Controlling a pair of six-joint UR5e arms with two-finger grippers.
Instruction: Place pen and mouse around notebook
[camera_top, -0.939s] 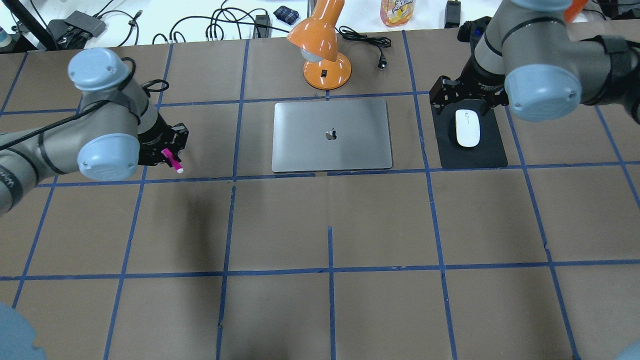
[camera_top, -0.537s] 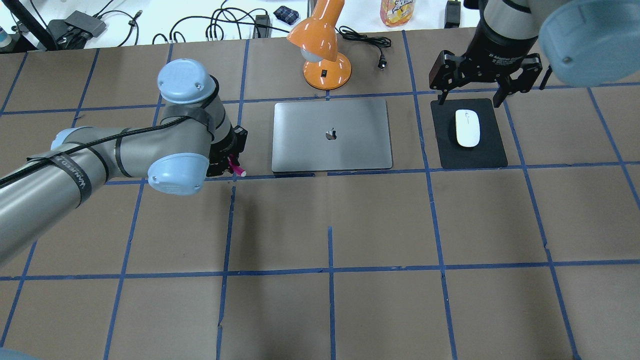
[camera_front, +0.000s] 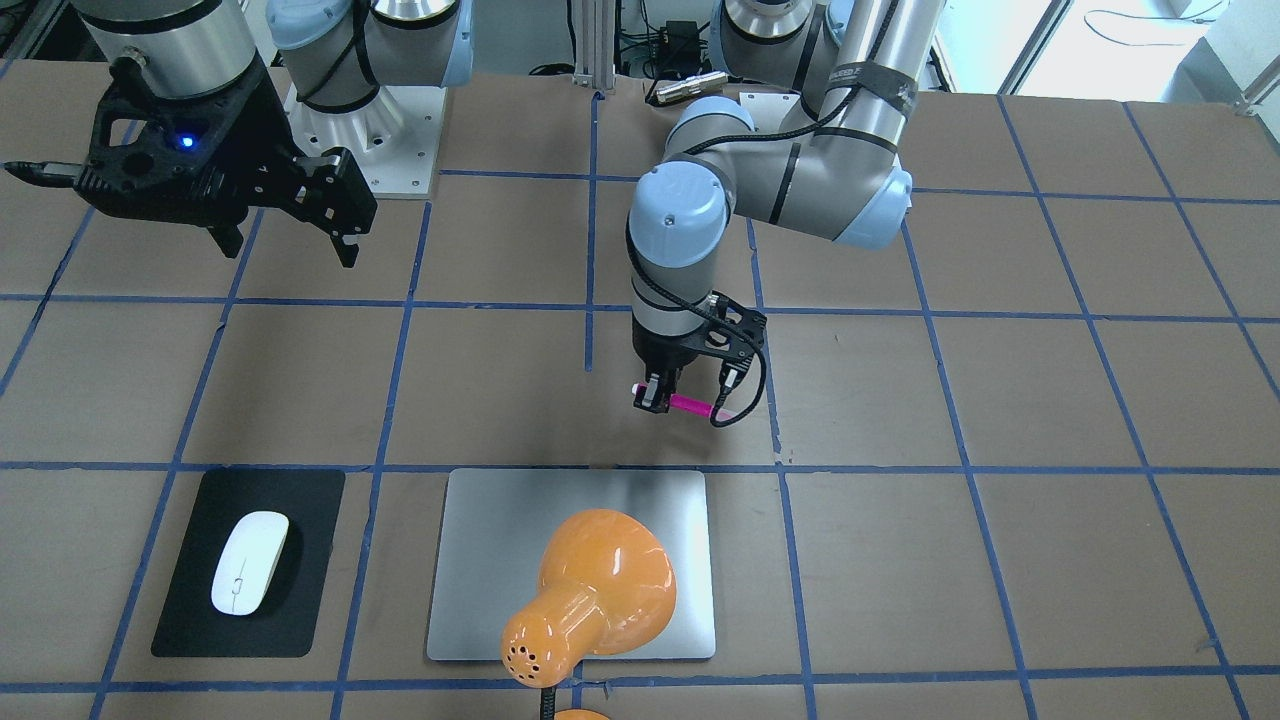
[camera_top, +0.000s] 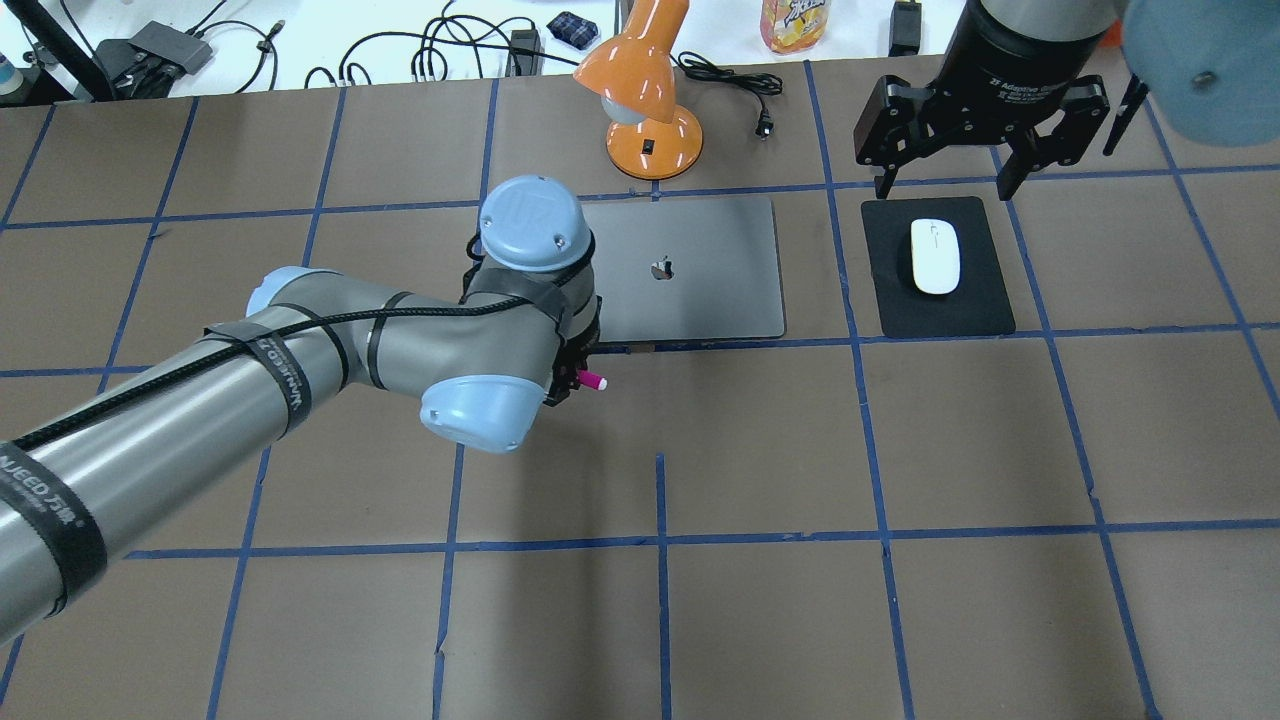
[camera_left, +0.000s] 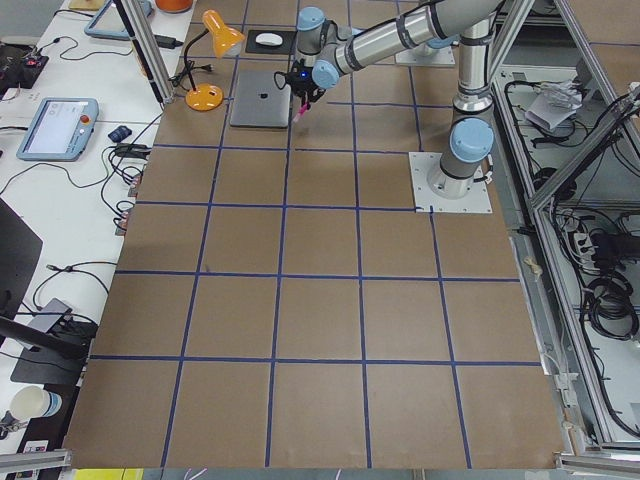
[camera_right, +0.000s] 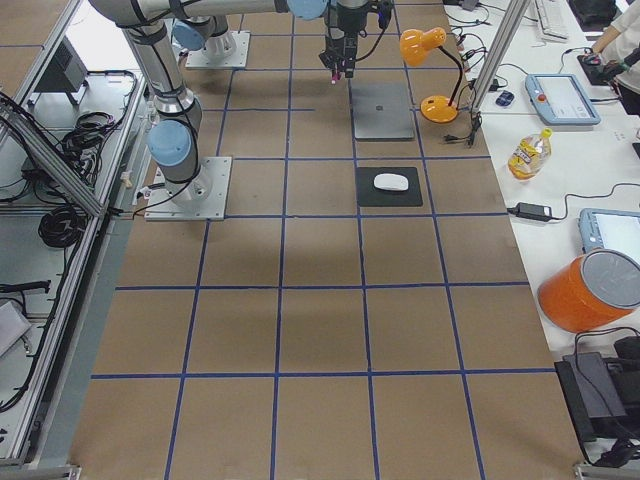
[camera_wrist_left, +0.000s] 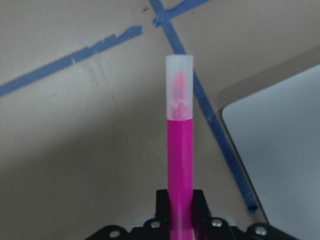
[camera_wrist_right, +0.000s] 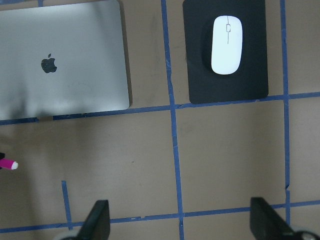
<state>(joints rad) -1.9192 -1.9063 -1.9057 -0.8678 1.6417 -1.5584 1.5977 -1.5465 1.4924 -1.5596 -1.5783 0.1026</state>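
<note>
With left gripper (camera_front: 653, 399) tight on pen (camera_front: 691, 405) and right gripper (camera_top: 945, 188) wide open, go down slowly; lay pen flat beside notebook (camera_front: 480, 540), not on it.

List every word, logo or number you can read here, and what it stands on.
"Adaptive": white print on the right arm's black cylindrical wrist; the words beside it are blurred.
"NUEED": black strap on the left arm; the characters after it are unclear.
Apple logo, no words: flat silver-grey metallic notebook.
Yellow-orange drink bottle: label cropped, unreadable.
</note>
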